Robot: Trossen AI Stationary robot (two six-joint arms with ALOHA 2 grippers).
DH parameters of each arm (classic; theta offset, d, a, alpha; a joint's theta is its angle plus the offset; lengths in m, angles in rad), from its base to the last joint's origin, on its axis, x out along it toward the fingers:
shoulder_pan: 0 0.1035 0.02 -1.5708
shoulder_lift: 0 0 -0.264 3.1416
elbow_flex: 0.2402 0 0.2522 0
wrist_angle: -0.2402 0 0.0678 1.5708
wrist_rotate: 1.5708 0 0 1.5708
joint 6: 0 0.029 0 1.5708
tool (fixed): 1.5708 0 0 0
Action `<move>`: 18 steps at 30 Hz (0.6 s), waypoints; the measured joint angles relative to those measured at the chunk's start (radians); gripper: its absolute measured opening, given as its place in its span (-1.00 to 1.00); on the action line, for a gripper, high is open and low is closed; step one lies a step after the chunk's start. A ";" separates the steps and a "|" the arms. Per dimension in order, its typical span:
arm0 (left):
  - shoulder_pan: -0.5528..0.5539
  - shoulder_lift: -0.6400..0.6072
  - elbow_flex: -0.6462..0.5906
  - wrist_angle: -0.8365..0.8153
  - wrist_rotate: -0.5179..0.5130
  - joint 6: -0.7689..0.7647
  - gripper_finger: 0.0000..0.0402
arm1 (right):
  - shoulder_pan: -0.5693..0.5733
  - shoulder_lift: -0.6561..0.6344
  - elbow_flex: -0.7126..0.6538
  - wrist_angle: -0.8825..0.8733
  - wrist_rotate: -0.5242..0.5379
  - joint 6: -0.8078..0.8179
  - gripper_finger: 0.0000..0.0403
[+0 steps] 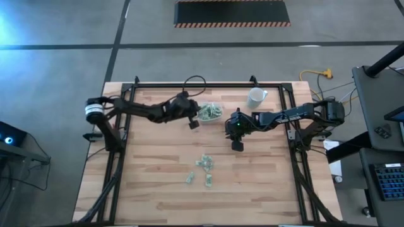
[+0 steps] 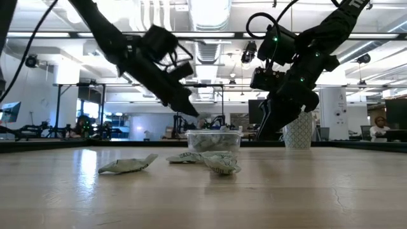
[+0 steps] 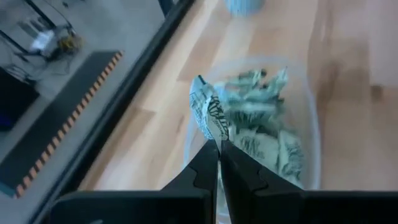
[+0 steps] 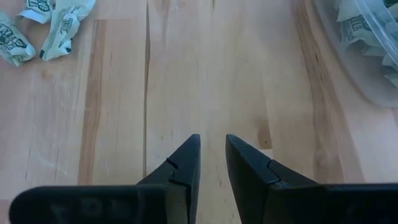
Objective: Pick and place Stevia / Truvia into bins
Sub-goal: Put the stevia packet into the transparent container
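High view looks straight down, low view level across the table (image 1: pixel 158 189); both perhaps share its middle.

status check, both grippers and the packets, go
Left gripper shut on packet over clear container. Right gripper open, empty. Loose packets on table. Nothing blocking.

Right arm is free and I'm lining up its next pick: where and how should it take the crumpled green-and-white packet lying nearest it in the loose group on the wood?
Take the crumpled green-and-white sweetener packet across its narrow width, at a raised fold, coming straight down. It lies flat on the wooden table, so a side approach offers no edge. The right hand hovers empty above bare wood; the left hand holds a packet over the clear plastic container.
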 joint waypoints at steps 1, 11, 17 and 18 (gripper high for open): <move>0.010 0.014 0.006 -0.006 0.017 0.000 -1.00 | 0.000 0.000 0.000 0.001 0.000 0.000 -0.66; 0.022 0.105 0.093 -0.138 0.037 0.034 -1.00 | 0.000 0.000 0.000 0.000 0.000 -0.002 -0.62; 0.028 0.105 0.111 -0.177 0.006 0.025 -1.00 | 0.000 0.000 0.000 0.000 0.000 -0.004 -0.66; 0.028 0.103 0.115 -0.183 -0.002 0.025 -1.00 | 0.000 0.000 0.000 0.000 0.000 -0.004 -0.66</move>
